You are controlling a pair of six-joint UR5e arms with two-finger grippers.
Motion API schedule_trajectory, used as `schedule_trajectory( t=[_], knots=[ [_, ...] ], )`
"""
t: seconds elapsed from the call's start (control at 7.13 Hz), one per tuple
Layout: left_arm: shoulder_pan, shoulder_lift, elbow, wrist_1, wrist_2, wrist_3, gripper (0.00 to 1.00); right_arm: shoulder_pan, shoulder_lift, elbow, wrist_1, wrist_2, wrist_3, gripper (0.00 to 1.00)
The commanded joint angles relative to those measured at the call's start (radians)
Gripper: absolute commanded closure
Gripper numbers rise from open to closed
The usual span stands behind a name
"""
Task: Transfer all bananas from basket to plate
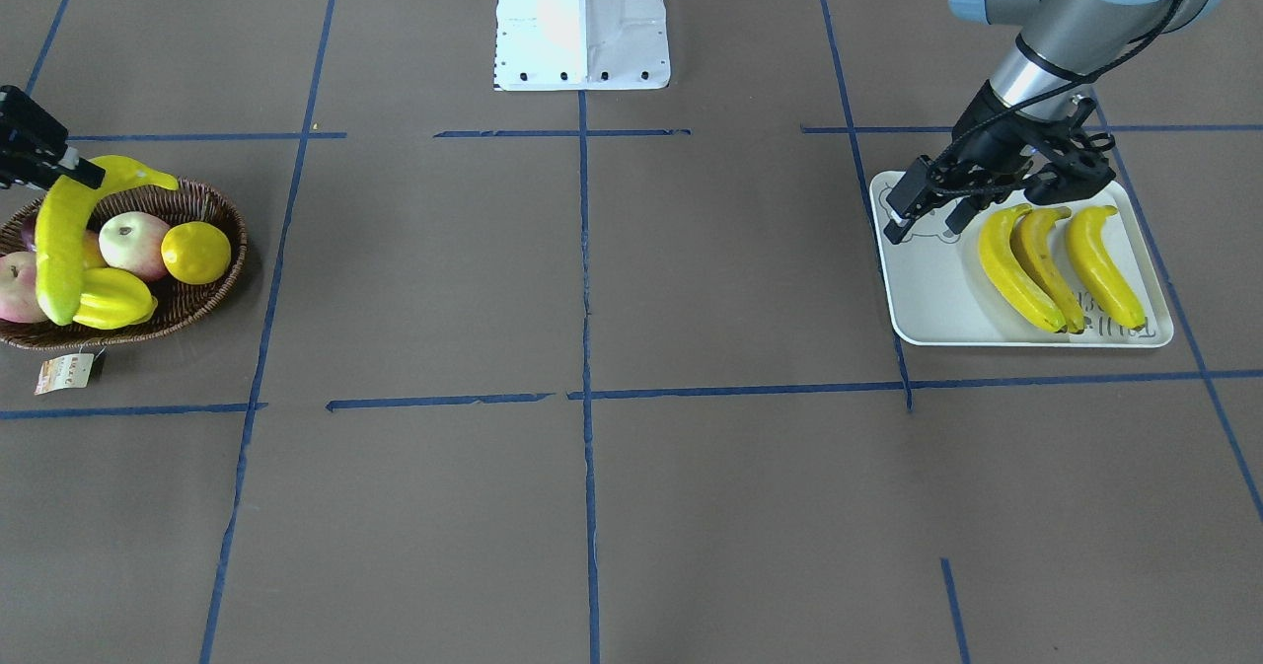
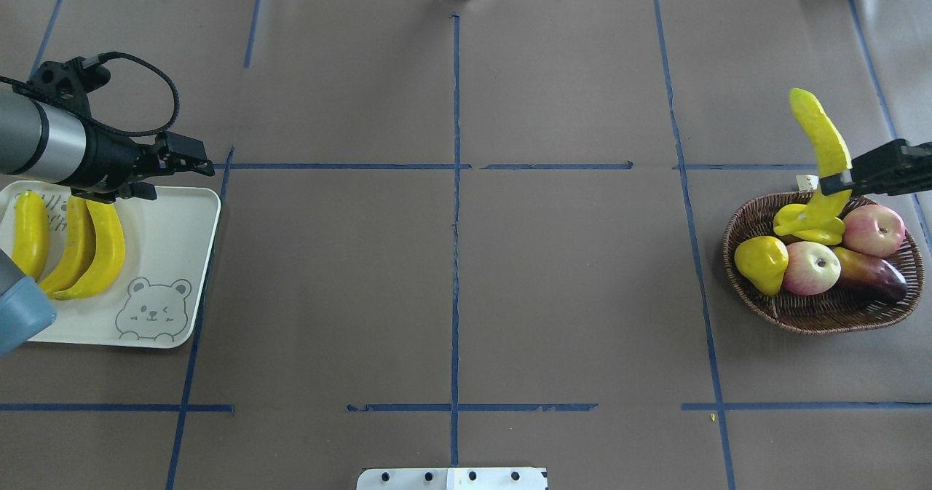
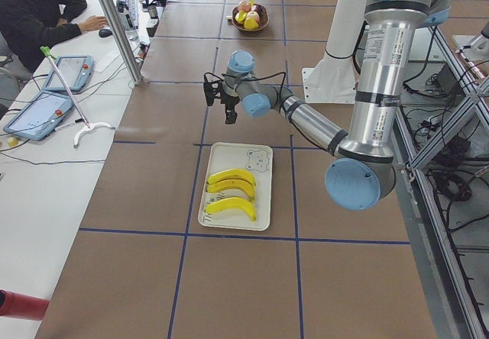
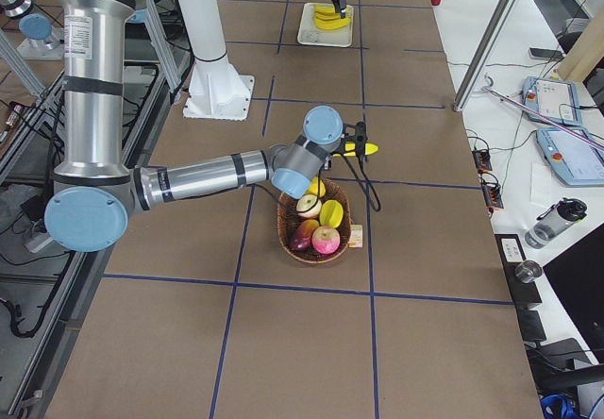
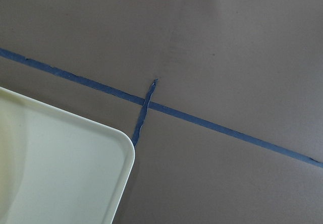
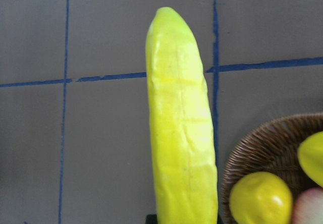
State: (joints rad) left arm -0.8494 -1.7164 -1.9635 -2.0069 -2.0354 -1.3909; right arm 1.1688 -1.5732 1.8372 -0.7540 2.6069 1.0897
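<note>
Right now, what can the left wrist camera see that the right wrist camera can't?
Only the left wrist view shows a corner of the white plate, and that corner is bare. Only the right wrist view shows the banana up close, plus the rim of the basket and a round yellow fruit inside it. Both views show the brown table and its blue tape lines.
</note>
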Motion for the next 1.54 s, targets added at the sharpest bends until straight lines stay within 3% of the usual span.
schedule_trajectory(
  t=[0.0,0.28,0.42,0.56,1.4],
  knots=[
    [0.047,-0.095,0.015,-0.016,0.0,-0.136,0.0,-0.211,0.224,0.011,-0.011,-0.223,0.297,1.0],
    [0.113,-0.196,0.028,-0.071,0.009,-0.294,0.0,-0.421,0.281,0.063,-0.014,-0.478,0.351,0.99],
    [0.128,-0.221,0.044,-0.173,0.01,-0.359,0.0,-0.511,0.326,0.065,-0.016,-0.595,0.351,0.99],
    [0.133,-0.251,0.067,-0.244,0.011,-0.414,0.0,-0.573,0.356,0.062,-0.018,-0.638,0.351,0.99],
    [0.217,-0.422,0.139,-0.253,0.012,-0.422,0.01,-0.692,0.444,0.062,-0.047,-0.7,0.349,0.98]
  ],
)
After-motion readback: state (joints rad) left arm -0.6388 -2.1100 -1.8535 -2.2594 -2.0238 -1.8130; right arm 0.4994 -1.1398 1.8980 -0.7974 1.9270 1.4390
